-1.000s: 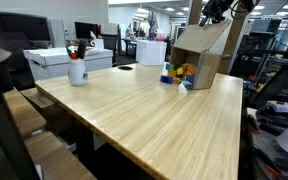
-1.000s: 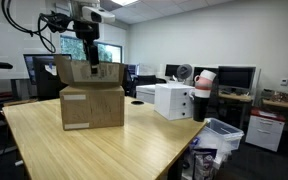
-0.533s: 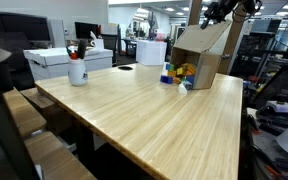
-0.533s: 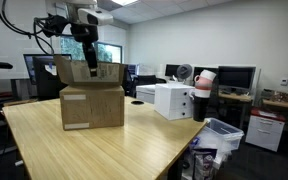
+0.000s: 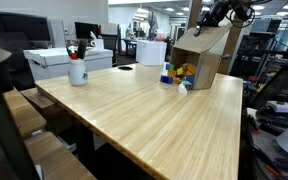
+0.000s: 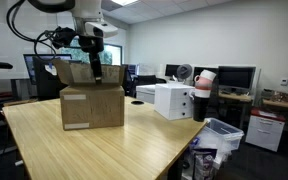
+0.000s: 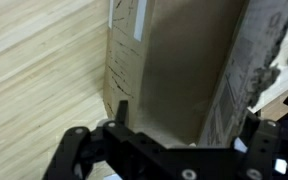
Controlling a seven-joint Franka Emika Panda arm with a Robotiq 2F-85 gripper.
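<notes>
Cardboard box [image 5: 201, 62] is standing near the far edge of the wooden table [image 5: 144, 125], with coloured toys [image 5: 180, 74] in its open front and a white mug [image 5: 77, 71] well apart. Room for moving is lying over the tabletop toward 6 o'clock. You are hovering the gripper [image 6: 94, 72] at the box's raised flap, arm reaching down from 12 o'clock, jaws spread wide, gripping nothing.
</notes>
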